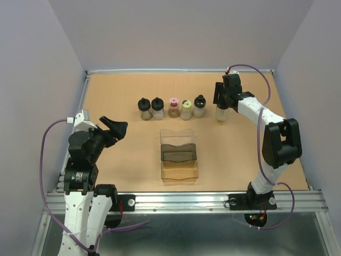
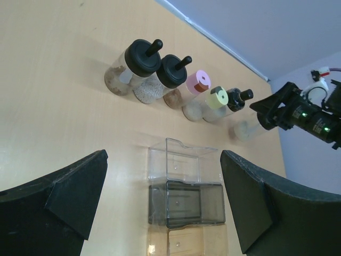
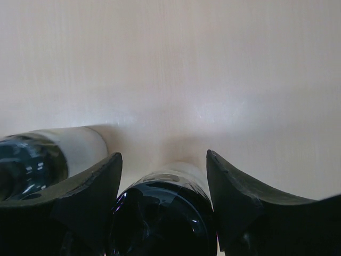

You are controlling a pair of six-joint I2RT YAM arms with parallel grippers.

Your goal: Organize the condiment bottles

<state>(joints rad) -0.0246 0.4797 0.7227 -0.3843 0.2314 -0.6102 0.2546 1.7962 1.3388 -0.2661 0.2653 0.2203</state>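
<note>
Right jaws are clamped on the sixth bottle (image 1: 222, 113). My fingers (image 3: 85, 197) press both sides of its dark cap, gripping at a slant from above. The bottle stands upright, long axis vertical, base on the bench (image 1: 117, 160). It sits toward the far right corner, just beside the right end of the row of five bottles (image 1: 173, 108), not touching it.

The row runs along the far edge, mid-bench: two black caps, pink cap (image 1: 173, 100), yellow-green cap (image 1: 186, 103), one more black cap (image 1: 200, 99).

My right arm is the one on it. Left jaws gape wide with nothing in them, hovering at the near left side, well apart from every bottle.

The sixth bottle is small, clear and round, with pale powder in the bottom. Its cap is mostly hidden by my fingers.

The tiered plastic tray (image 1: 179, 154) (clear, smoky and amber parts) sits mid-bench, nearward and leftward from the sixth bottle.

My guess: lift straight up next, then carry toward the tray or the row. The neighbouring black-capped bottle is close, so there's a risk of clipping it.
</note>
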